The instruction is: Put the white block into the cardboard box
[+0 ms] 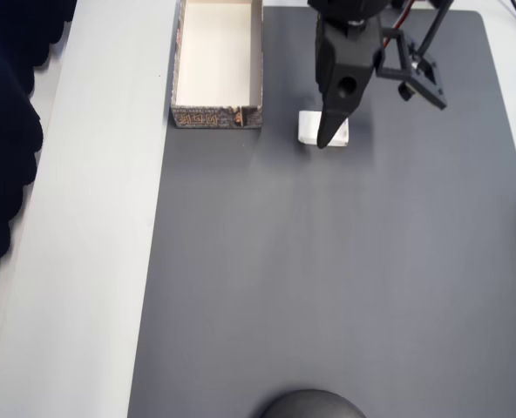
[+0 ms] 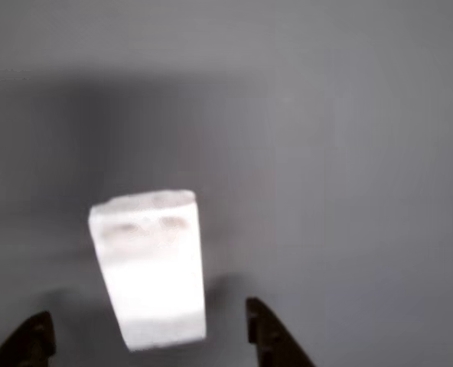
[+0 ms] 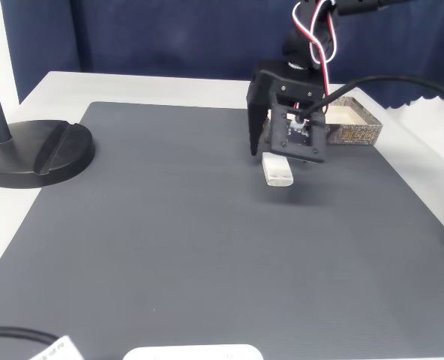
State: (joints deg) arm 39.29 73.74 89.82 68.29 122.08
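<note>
The tool [image 2: 146,336] hangs released just over the white block [image 2: 151,267], which lies on the grey mat [image 1: 328,287] between its spread fingertips, beside the cardboard box [image 1: 216,115].

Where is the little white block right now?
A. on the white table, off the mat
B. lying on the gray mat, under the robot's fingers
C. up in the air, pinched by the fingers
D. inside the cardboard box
B: the white block lies flat on the gray mat between the open fingers, beside the cardboard box, not in it.
</note>
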